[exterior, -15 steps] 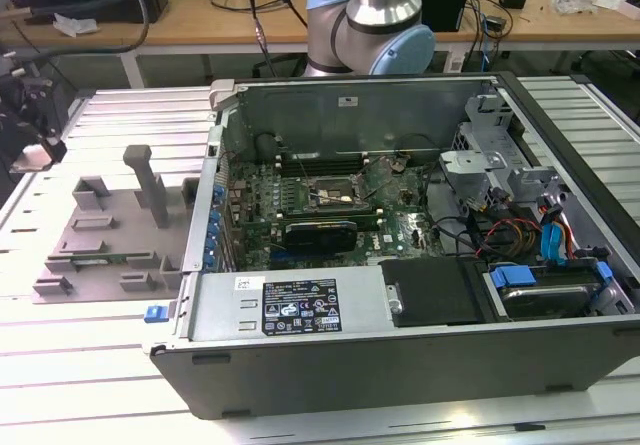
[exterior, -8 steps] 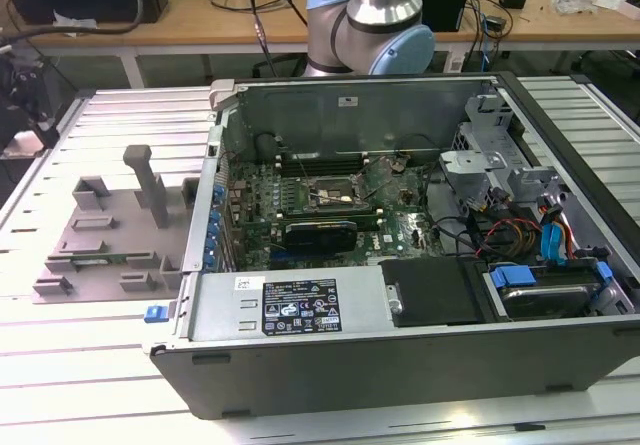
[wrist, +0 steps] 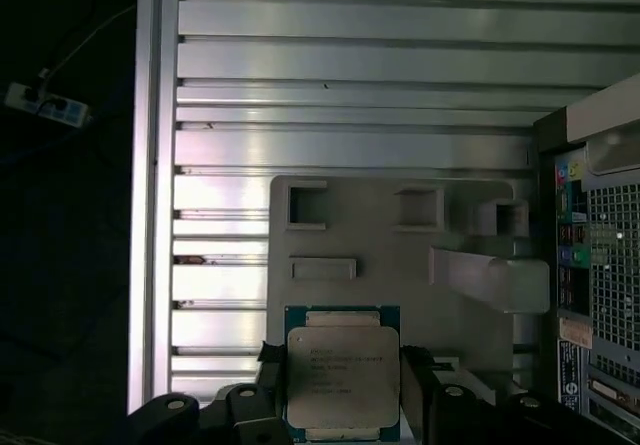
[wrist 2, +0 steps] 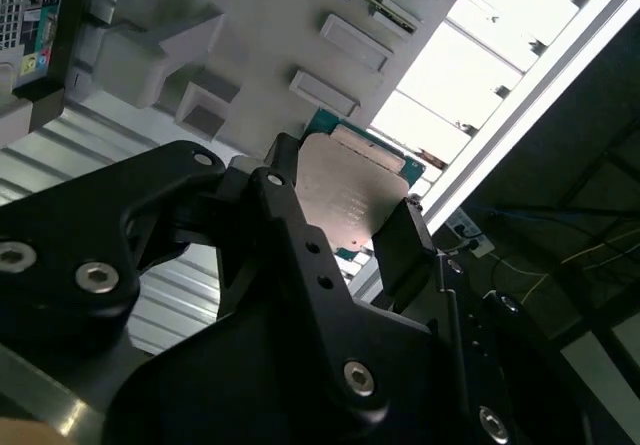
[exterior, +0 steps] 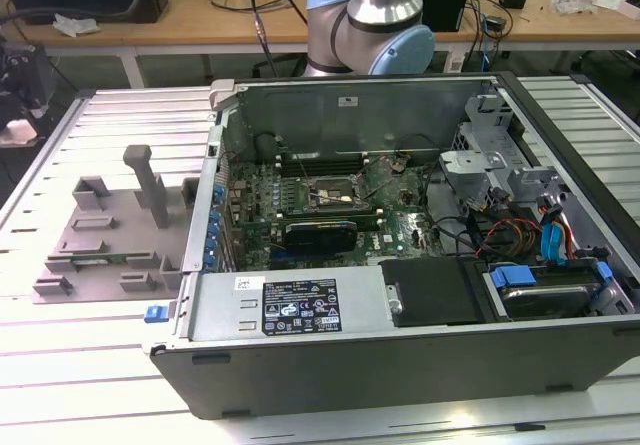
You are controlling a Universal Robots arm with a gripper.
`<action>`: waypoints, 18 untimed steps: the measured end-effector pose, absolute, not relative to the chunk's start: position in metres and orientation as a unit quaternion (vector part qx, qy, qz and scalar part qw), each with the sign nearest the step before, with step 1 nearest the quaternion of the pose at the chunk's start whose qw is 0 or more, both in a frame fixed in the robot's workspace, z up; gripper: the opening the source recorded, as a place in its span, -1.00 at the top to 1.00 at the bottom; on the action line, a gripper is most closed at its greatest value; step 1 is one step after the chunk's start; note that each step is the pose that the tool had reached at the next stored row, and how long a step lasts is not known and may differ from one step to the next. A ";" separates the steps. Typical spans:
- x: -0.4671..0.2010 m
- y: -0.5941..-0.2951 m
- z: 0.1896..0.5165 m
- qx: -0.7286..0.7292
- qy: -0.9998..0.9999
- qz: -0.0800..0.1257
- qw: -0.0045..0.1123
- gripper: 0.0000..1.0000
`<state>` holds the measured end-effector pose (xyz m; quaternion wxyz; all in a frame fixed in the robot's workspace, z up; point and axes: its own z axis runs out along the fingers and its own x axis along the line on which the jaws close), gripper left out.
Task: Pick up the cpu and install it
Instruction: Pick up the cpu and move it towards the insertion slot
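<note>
The gripper (wrist: 343,390), clamped on the cpu (wrist: 342,365) by 2 edges, hangs over the grey fixture (wrist: 400,260).

The cpu (wrist: 342,375) has a dull silver metal top, faintly brushed, over a green board edge. The gripper (wrist 2: 345,203) is matt black — its screw heads shiny metal. The tray (wrist: 380,287) is matt grey plastic; the table (exterior: 90,385) ribbed, glossy metal. The computer case (exterior: 400,115) is bare grey sheet metal, the bench (exterior: 180,20) wood.
</note>
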<state>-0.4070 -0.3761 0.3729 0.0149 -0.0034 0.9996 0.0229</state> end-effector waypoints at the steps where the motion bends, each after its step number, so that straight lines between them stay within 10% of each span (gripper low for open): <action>1: -0.407 -0.376 0.377 -0.003 1.000 0.023 0.015 -0.09; 18: -0.407 -0.375 0.418 -0.003 1.000 0.023 0.015 -0.09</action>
